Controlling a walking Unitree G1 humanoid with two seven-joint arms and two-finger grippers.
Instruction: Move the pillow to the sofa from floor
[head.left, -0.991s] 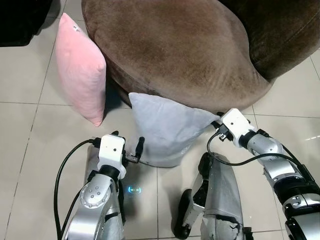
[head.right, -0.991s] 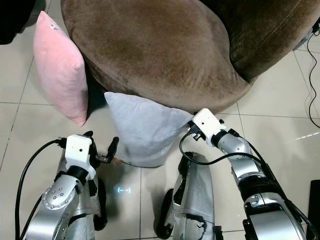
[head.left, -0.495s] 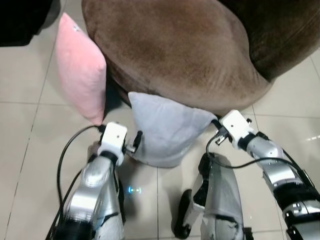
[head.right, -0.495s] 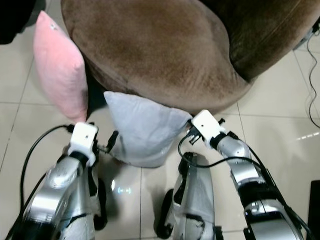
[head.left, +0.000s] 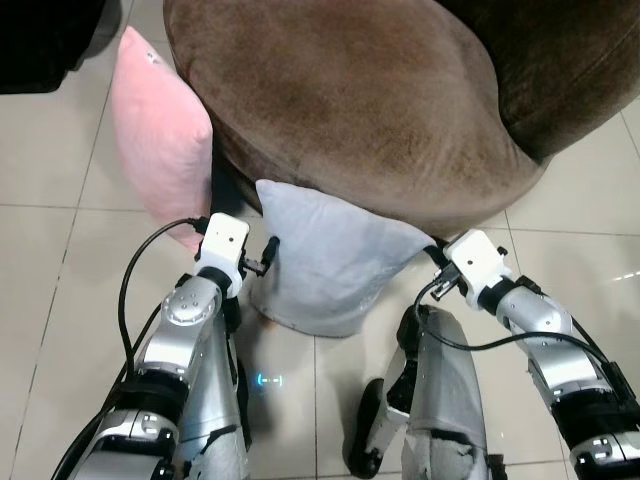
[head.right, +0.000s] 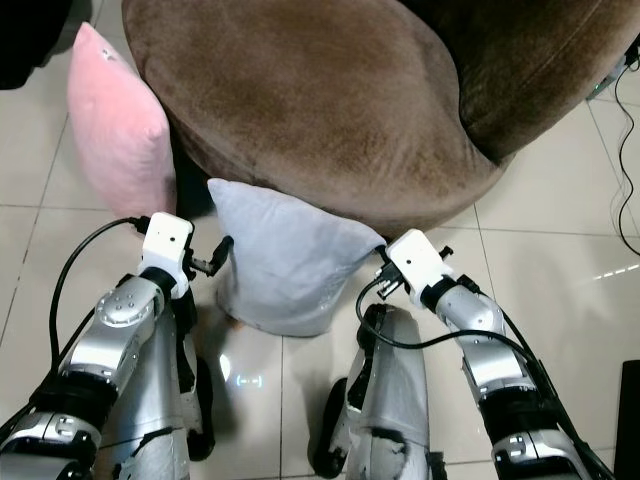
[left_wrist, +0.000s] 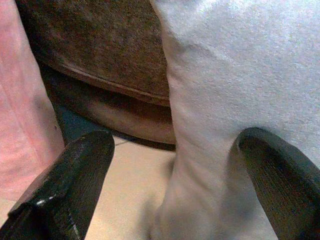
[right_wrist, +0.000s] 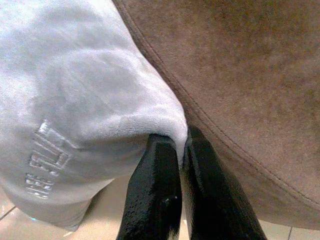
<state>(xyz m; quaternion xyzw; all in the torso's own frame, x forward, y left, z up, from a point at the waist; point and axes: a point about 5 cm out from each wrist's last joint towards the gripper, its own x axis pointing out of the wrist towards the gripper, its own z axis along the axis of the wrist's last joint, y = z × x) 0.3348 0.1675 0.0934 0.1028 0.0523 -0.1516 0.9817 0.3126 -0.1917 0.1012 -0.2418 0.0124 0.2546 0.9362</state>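
The grey pillow is stood on the tiled floor, leaned against the brown sofa. Its corner is pinched by the right end effector. The left end effector is spread wide around its opposite edge. Raised lettering on the pillow cannot be read. A pink pillow is propped alongside.

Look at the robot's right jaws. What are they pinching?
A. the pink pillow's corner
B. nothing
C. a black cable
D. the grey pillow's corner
D: the right gripper has its jaws shut tight on a corner of the soft grey fabric pillow, beside the brown velvet sofa.
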